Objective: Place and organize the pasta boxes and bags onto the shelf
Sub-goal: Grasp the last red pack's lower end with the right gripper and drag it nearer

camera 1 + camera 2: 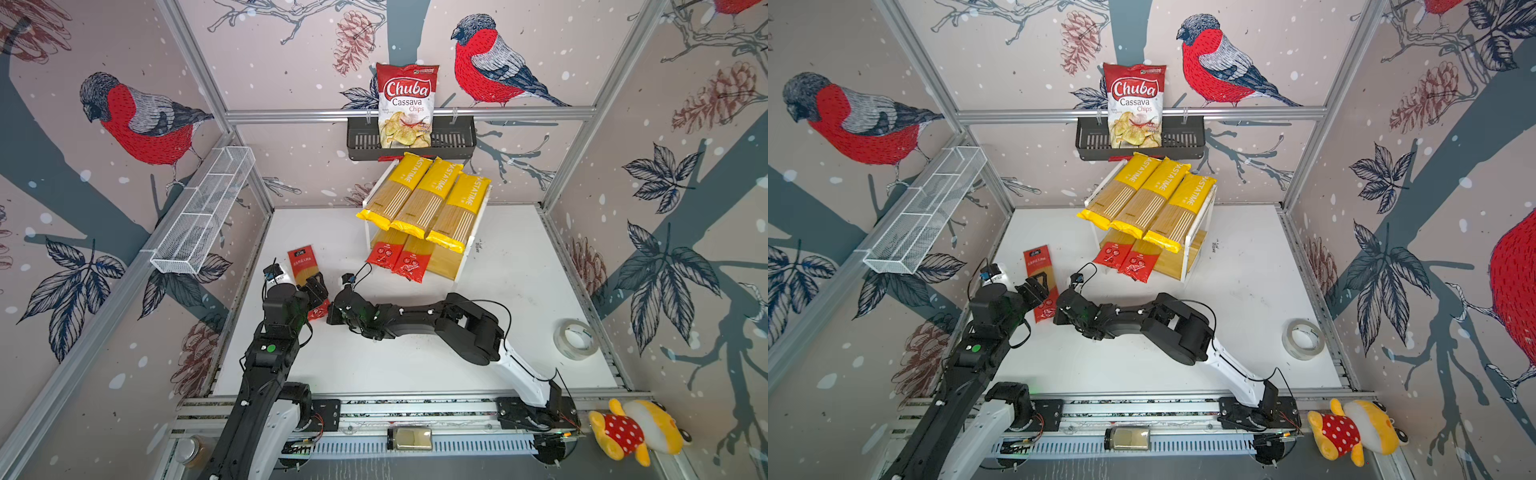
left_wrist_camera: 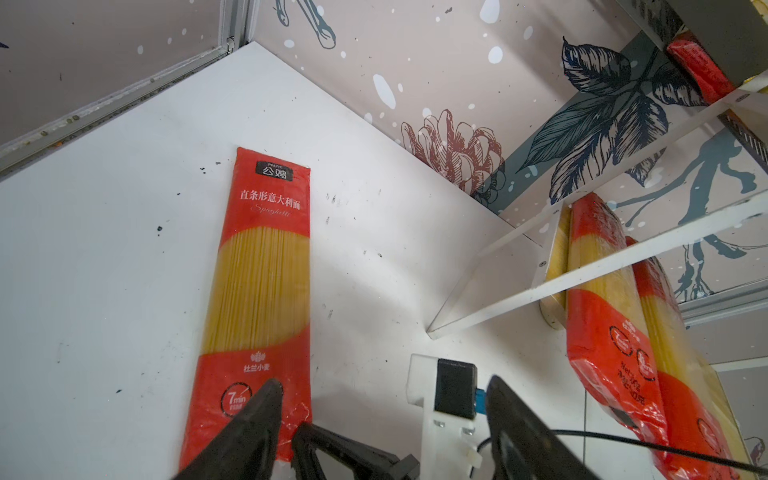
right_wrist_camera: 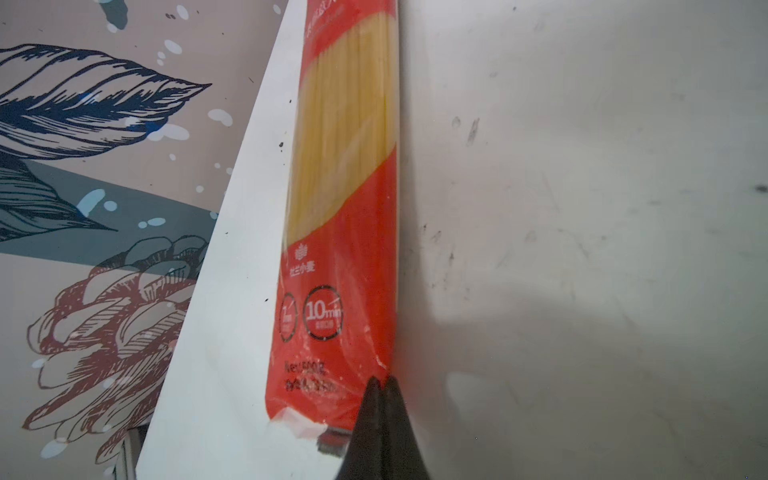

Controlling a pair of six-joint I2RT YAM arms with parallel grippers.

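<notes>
Top views: red pack lies flat on table, left of shelf. Left gripper and right gripper are at its near end.
L wrist: left gripper spread wide, one finger over pack's end.
R wrist: right gripper closed, tips at pack's corner.

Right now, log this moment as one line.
left gripper: open over red pack | right gripper: shut at its near corner | red pack: flat on table

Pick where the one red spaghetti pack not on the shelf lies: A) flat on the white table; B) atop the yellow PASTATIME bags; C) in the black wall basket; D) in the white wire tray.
A: the red spaghetti pack lies flat on the white table, apart from the shelf.
</notes>
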